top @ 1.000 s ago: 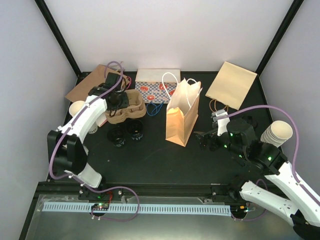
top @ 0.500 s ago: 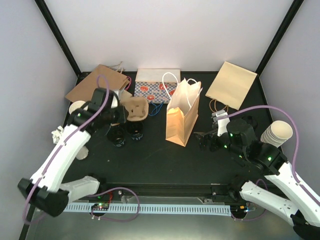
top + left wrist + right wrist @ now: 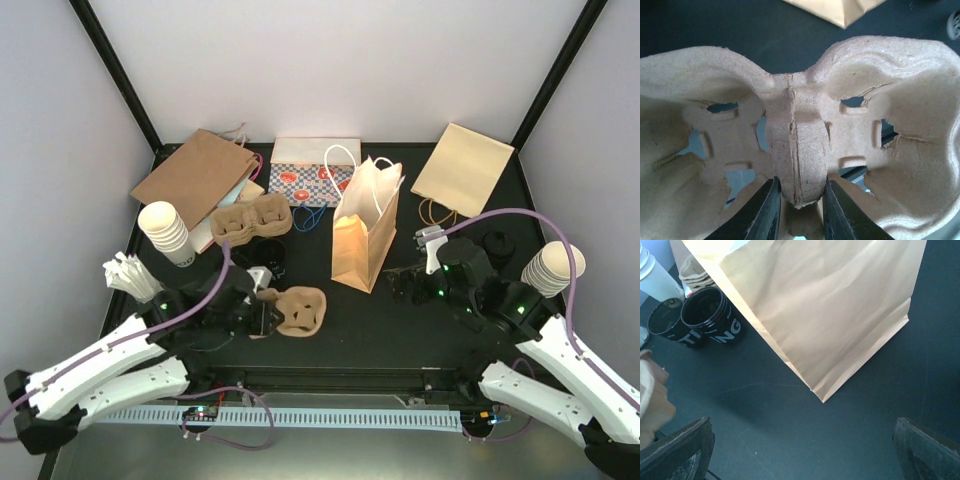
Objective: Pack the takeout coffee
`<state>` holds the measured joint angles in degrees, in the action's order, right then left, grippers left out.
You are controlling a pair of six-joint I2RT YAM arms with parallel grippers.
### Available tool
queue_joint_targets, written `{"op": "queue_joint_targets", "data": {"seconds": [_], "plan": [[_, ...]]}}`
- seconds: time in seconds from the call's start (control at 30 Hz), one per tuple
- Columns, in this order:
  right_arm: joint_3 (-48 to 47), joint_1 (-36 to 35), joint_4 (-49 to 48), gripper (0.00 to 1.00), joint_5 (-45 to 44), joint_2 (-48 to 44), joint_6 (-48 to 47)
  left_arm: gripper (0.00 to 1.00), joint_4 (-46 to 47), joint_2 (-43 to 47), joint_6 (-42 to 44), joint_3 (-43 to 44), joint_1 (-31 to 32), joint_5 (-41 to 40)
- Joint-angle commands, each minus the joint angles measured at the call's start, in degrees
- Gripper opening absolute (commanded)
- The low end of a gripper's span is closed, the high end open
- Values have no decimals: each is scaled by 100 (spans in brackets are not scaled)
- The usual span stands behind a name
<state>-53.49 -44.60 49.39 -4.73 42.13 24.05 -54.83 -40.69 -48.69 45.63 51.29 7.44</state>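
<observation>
Takeout coffee cups [image 3: 713,316] stand side by side at 9 o'clock of the paper bag [image 3: 362,235]. At its 7 o'clock the left gripper [image 3: 800,200] pinches the cardboard tray [image 3: 865,100] by its centre ridge. The right gripper [image 3: 800,450], at 4 o'clock, is spread wide and holds nothing.

The white-and-black left arm [image 3: 110,360] lay low and reached rightward, its black two-finger left gripper [image 3: 800,197] pinched on the middle ridge of a brown moulded-cardboard cup tray [image 3: 805,125], while the white-and-black right arm [image 3: 545,350] bent leftward, its right gripper [image 3: 403,284] spread wide and holding nothing.
</observation>
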Motion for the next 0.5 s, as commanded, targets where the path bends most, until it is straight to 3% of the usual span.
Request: {"op": "queue_joint_targets", "data": {"seconds": [0.0, 0.27, 0.4, 0.47], "plan": [[74, 13, 11, 100, 68, 41, 239, 25, 882, -281, -1117, -219, 771, -621], [360, 13, -4, 100, -6, -81, 466, 25, 2147, -1162, -1875, -696, 1545, -1918], [401, 17, 62, 100, -80, -19, 558, 25, 2524, -1926, -2101, -591, 1733, -2175], [357, 17, 124, 100, -90, 23, 572, 33, 2499, -2197, -2273, -467, 1842, -2297]]}}
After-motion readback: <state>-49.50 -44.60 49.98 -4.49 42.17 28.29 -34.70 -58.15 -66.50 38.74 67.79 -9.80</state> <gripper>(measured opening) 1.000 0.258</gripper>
